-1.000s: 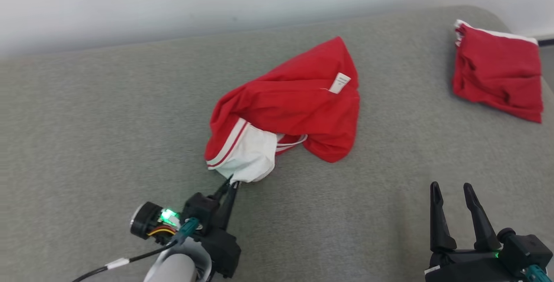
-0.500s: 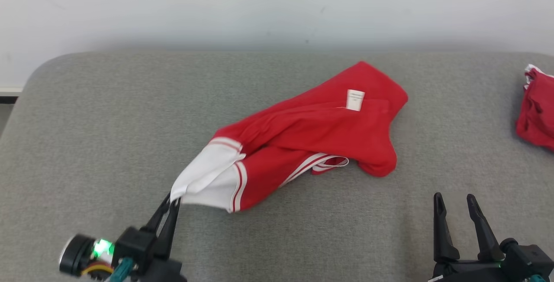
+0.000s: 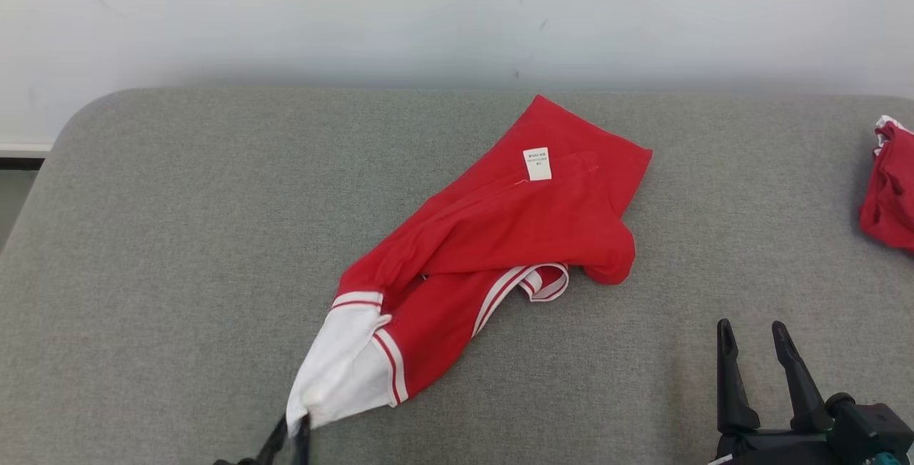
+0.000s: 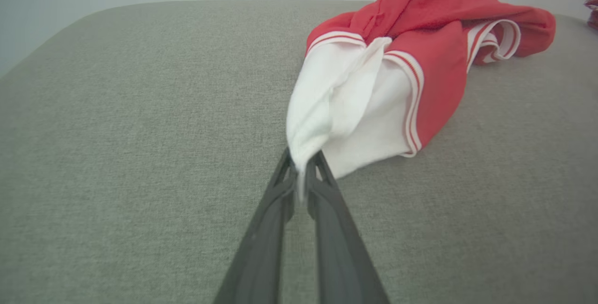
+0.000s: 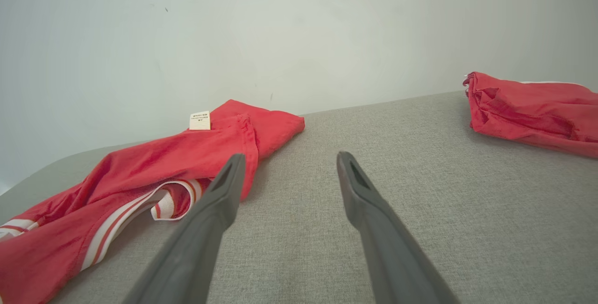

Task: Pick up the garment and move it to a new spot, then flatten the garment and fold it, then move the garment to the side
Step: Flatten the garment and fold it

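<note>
- The left gripper (image 4: 302, 166) was clenched on the white cuff (image 4: 336, 108) of the garment (image 3: 500, 236), near the cushion's (image 3: 143, 272) front edge.
- The right gripper (image 3: 760, 354) stood released and empty, apart from it.
- The garment lay bunched mid-cushion; a low, slow drag would likely stop the thin pinch slipping.
- Far right, a second garment (image 3: 889, 197) wanted avoiding.

Right gripper (image 5: 289, 173) spread wide over grey cushion (image 5: 397, 154); red garment (image 5: 154, 173) lower left, folded red garment (image 5: 532, 112) upper right.
</note>
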Available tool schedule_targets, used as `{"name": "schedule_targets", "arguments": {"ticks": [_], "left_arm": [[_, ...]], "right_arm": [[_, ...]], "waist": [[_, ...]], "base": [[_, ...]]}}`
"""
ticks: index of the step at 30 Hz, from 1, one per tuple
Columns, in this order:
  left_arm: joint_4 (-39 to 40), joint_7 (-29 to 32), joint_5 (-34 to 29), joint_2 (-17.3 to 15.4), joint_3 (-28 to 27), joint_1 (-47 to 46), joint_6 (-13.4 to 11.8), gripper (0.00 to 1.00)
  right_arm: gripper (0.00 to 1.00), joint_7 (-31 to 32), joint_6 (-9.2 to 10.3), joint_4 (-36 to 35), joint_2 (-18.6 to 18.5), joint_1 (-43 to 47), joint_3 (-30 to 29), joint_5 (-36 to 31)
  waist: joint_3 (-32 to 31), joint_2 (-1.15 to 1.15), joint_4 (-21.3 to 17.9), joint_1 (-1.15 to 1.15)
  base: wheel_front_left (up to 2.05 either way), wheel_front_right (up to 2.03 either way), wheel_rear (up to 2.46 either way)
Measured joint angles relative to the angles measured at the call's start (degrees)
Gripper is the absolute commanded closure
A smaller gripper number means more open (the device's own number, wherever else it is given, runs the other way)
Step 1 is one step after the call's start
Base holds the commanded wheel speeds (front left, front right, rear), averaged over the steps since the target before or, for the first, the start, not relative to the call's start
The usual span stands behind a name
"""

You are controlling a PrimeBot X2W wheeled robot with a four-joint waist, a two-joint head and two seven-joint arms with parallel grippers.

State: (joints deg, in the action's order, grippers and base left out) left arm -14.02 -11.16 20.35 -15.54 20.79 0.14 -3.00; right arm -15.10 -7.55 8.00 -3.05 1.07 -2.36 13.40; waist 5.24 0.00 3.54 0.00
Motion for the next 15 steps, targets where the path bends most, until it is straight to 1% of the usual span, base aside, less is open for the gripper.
{"name": "schedule_targets", "arguments": {"ticks": [2,4,7,11,15], "left_arm": [[-0.65,-1.21,0.10,0.79,-0.24,-0.30,-0.05,0.00],[-0.66,-1.79,0.08,0.87,-0.53,-0.54,-0.19,0.00],[0.64,-3.31,-0.20,0.68,-2.44,-2.00,-0.51,0.00],[2.26,-3.66,-1.14,0.58,-3.22,-2.61,-0.56,0.00],[2.66,-3.71,-2.31,0.47,-2.77,-3.00,-0.34,0.00]], "right_arm": [[0.00,0.00,0.00,0.09,-0.08,0.01,-0.19,-0.01],[0.00,0.00,0.00,0.10,-0.11,0.01,-0.32,-0.05],[0.00,0.00,0.00,0.13,-0.20,0.02,-0.45,-0.07],[0.00,0.00,0.00,0.19,-0.21,0.01,-0.09,-0.07],[0.00,0.01,0.00,0.40,-0.19,0.01,0.09,-0.04]], "waist": [[-0.15,0.00,0.03,0.00],[-0.24,0.00,0.09,0.00],[-0.57,0.00,0.21,0.00],[-0.76,0.00,-0.22,0.00],[-0.83,0.00,-1.12,0.01]], "base": [[0.00,0.00,0.00],[0.00,0.00,0.00],[0.00,0.00,0.00],[0.00,0.00,0.00],[0.00,0.00,0.00]]}}
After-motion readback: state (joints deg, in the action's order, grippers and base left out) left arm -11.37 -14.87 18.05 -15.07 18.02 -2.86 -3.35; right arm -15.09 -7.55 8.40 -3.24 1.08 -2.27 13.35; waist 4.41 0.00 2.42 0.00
